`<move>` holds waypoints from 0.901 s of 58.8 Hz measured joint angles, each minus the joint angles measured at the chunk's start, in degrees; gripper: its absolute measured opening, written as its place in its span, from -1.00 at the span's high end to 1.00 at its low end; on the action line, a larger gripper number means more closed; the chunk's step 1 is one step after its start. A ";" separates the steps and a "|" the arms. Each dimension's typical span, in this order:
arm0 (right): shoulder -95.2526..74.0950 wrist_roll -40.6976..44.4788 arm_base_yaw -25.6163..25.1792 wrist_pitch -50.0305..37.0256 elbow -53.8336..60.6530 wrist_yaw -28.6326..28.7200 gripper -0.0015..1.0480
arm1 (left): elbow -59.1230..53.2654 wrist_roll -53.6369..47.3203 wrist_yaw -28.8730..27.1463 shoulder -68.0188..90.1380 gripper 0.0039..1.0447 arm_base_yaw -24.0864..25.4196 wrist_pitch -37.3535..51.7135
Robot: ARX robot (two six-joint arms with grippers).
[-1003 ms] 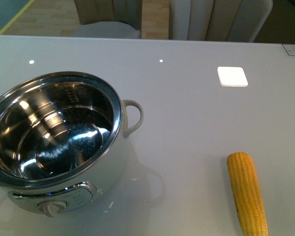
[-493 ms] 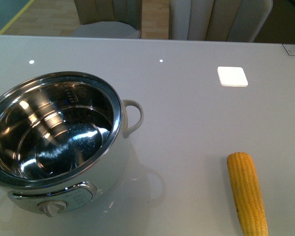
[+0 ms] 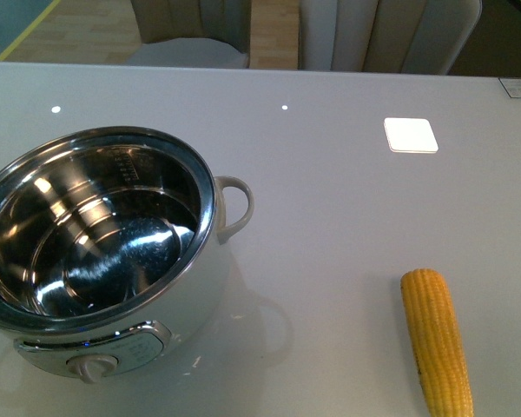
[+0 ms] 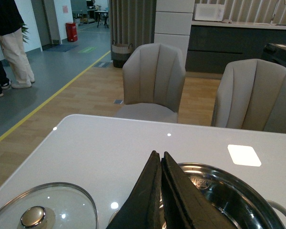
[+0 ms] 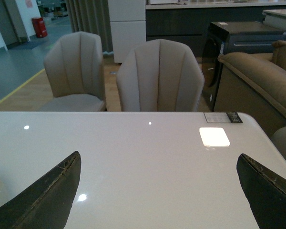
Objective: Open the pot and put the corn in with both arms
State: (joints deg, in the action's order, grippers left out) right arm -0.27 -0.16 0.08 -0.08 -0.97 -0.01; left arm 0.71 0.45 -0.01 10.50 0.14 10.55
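White tabletop (image 3: 347,208) fills my front view, and nothing on it has shifted over the last second: pot and corn lie exactly as they did.

On the near left stands the pot (image 3: 204,282), open, its steel inside bare, its loop handle (image 3: 234,207) towards the middle of the table and its knob (image 3: 94,368) facing me. My left wrist view shows the glass lid (image 4: 62,200) lying flat on the table just beside the pot.

At the near right, well apart from the pot, lies the corn (image 3: 436,337), with its near end running off the picture's lower border. Between the two I have a broad stretch of open table. Padded chairs (image 4: 154,76) stand along the far edge.

My left gripper (image 4: 160,160) hangs short of the pot with its fingers pressed together, holding nothing. My right gripper (image 5: 158,157) is spread wide over bare table.

I see a sticker (image 5: 222,117) at the far right edge, print too small to read, and level marks (image 3: 126,161) inside the pot, also unreadable.
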 joint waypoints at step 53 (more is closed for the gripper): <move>0.00 0.00 0.00 0.00 0.00 0.00 -0.83 | 0.02 0.00 0.00 -10.14 -0.78 0.00 -10.47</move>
State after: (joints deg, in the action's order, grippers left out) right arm -0.27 -0.16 0.08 -0.08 -0.97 -0.01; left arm 0.73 0.45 -0.01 0.36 0.14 0.08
